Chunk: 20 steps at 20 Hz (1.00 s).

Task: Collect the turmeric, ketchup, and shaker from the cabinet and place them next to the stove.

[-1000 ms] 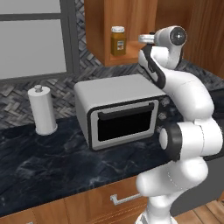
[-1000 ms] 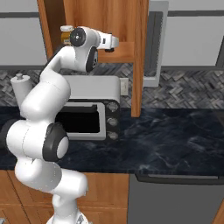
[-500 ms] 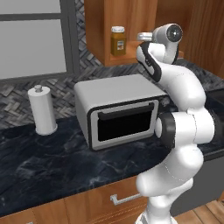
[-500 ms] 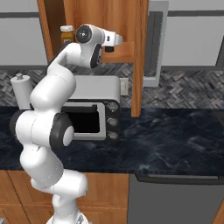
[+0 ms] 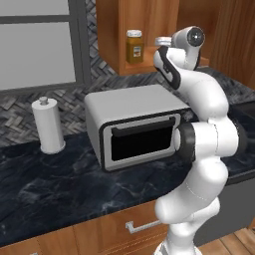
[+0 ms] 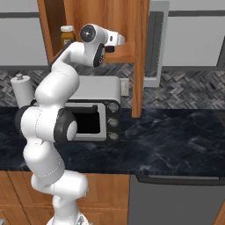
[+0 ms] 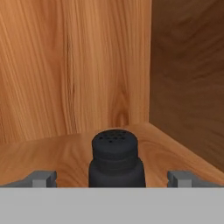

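The cabinet (image 5: 149, 30) hung on the wall above the dark worktop (image 5: 60, 179). A silver toaster oven (image 5: 134, 124) and a white paper roll (image 5: 47, 124) stood on the worktop. The yellow jar (image 5: 134, 46) sat on the cabinet shelf. The claw (image 7: 113, 177) was wide open inside the cabinet, holding nothing. The little black shaker (image 7: 116, 159) stood between its two tips.

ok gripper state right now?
Gripper: open, fingertips wide either side of the shaker on the cabinet shelf, holding nothing.
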{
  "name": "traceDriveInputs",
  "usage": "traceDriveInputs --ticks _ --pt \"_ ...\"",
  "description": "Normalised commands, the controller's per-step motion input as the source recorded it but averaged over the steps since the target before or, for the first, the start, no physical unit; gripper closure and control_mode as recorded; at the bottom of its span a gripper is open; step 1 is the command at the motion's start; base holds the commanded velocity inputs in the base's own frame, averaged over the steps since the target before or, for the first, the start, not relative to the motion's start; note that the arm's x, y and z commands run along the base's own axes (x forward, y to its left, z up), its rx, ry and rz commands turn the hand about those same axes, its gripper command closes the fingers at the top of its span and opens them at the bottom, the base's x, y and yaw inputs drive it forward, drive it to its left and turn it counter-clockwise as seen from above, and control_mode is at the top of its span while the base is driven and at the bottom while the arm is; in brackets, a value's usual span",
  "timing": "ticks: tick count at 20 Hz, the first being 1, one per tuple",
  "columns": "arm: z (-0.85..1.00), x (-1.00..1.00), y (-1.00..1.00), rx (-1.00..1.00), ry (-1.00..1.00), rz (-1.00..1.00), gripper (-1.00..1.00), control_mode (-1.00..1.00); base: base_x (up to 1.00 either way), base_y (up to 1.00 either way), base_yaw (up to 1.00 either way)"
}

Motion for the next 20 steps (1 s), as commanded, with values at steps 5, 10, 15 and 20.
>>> traceDriveInputs --ticks 5,10,15,20 --pt "-0.08 0.14 0.00 0.00 0.00 0.00 -1.00 -1.00 0.00 0.00 0.00" --pt "-0.08 0.15 -0.01 0.00 0.00 0.00 1.00 -1.00 0.00 0.00 0.00" --pt "-0.01 0.01 -0.01 0.00 0.00 0.00 1.00 -1.00 0.00 0.00 0.00" --pt "-0.03 -0.19 0.01 0.00 -0.02 0.00 1.00 -1.00 0.00 0.00 0.00"
